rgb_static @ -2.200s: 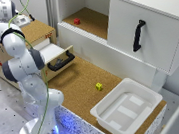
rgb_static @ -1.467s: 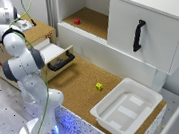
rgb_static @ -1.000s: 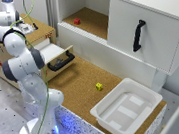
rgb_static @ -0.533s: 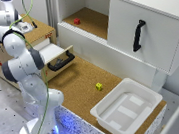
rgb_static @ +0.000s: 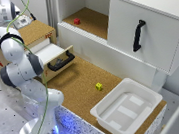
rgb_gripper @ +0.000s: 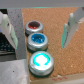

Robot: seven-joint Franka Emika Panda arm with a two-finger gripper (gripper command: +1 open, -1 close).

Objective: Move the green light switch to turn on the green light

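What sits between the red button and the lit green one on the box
In the wrist view, a blue button sits between the red button and the glowing green button, all three in one row on the cork-topped box.

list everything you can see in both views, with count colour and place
cabinet: 1, white, along the back, sliding door with a black handle, one compartment open
small block: 1, red, inside the open cabinet compartment
small block: 1, yellow, on the cork tabletop in front of the cabinet
bin: 1, white, at the table's front edge, toward the exterior view's right
drawer: 1, white inside with black handle, pulled open, exterior view's left
round lights: 3 in a row on the cork top of the drawer unit, red, blue, and green, which is glowing
arm: 1, white, exterior view's left
hand: 1, fingers spread either side of the lights
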